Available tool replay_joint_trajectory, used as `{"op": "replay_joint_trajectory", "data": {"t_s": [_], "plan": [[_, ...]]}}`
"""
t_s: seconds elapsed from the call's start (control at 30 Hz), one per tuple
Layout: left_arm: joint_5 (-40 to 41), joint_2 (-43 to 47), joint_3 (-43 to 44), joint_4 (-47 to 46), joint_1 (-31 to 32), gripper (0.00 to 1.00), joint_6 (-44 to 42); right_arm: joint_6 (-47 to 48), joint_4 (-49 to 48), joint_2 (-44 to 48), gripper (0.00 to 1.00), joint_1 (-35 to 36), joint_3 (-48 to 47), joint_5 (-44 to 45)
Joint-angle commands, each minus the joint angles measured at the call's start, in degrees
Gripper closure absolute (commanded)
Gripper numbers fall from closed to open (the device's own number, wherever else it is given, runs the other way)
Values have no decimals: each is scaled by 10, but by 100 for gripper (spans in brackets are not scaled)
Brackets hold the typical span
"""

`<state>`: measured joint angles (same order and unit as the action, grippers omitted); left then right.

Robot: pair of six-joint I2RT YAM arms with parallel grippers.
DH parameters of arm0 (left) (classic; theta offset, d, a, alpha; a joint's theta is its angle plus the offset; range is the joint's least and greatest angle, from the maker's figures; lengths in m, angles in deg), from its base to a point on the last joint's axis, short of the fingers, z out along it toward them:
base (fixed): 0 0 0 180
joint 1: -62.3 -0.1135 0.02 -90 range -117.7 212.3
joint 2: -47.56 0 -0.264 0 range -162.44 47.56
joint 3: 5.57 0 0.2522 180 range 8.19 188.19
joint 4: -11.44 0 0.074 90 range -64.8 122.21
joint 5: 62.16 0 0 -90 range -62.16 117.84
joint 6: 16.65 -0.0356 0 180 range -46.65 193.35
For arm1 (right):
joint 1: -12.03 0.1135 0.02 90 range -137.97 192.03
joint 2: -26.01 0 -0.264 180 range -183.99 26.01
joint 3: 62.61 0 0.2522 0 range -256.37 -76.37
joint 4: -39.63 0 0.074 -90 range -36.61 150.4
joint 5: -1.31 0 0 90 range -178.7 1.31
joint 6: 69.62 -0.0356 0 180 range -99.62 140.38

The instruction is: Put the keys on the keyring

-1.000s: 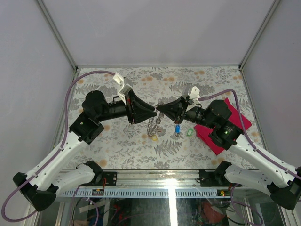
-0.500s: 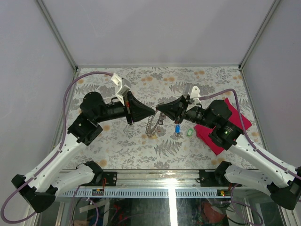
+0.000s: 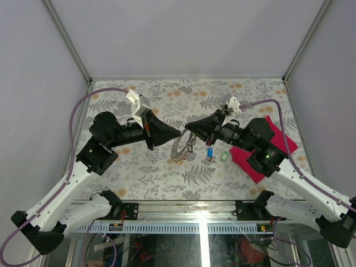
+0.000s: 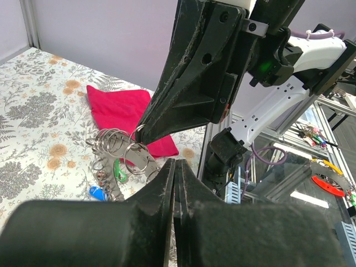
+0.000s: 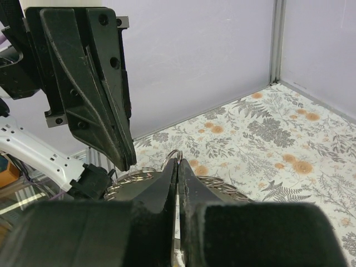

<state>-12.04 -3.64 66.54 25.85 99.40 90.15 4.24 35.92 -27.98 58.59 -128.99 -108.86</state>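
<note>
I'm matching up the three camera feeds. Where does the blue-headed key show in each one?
Top view: the blue key sits near the centre, just left of the green key.
Left wrist: low on the left, down-left of the green key.
Right wrist: not in view.
Shared landmark: the keyring, centre of the top view, left of middle in the left wrist view, near the middle of the right wrist view.

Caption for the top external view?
Right gripper pinches the keyring; blue key and green key lie by red cloth.
</note>
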Motion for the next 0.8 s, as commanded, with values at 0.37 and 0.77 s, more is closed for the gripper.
{"op": "replay_joint_trajectory", "data": {"t_s": [0.37, 0.77], "plan": [[76, 17, -6, -31, 2, 48, 43, 14, -119, 33, 100, 2, 16, -49], [5, -18, -12, -55, 2, 45, 84, 18, -129, 32, 100, 2, 10, -46]]}}
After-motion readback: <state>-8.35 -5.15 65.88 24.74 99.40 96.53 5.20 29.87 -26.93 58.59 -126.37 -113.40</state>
